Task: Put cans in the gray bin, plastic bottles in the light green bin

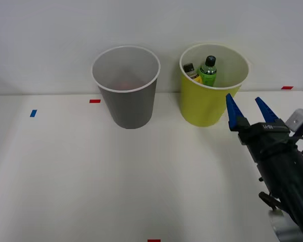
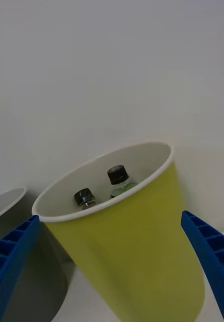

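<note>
front view: right tool (image 1: 247, 107) spread, empty, beside light green bin (image 1: 208, 108) holding both plastic bottles (image 1: 208, 71); sorting looks complete; withdraw without nudging the rim.

Probably a lab test setup, bare white table (image 1: 91, 191), tape markers (image 1: 95, 101), blank pale wall (image 1: 50, 40)

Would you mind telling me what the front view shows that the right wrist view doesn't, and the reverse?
Front view alone: a reddish object, hard to identify, at the bottom of the gray bin, plus red and blue tape marks on the table. Wrist view alone: the light green bin's outer wall up close. Both: two capped bottles inside the green bin, the gray bin beside it, and the open, empty hand.
</note>
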`<state>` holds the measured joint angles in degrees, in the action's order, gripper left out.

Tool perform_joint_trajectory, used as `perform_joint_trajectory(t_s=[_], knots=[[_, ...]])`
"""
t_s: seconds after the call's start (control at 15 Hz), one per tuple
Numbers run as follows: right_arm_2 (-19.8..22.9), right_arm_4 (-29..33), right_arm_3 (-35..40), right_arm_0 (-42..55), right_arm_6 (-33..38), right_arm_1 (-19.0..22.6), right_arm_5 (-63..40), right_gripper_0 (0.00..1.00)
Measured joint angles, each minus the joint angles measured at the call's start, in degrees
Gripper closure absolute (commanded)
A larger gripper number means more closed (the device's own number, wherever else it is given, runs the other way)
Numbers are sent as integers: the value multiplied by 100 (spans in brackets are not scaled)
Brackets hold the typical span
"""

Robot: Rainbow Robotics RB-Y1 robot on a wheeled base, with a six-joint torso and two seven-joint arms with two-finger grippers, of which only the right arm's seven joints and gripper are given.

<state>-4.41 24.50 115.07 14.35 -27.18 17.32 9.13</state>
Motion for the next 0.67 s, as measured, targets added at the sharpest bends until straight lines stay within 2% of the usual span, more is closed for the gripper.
perform_joint_trajectory(t_s=[0.13,0.4,0.67], knots=[[10,-29,3,517,-34,-72,514,5],[55,119,-83,1453,-110,-494,1357,5],[375,173,-1181,1514,-247,-796,2808,5]])
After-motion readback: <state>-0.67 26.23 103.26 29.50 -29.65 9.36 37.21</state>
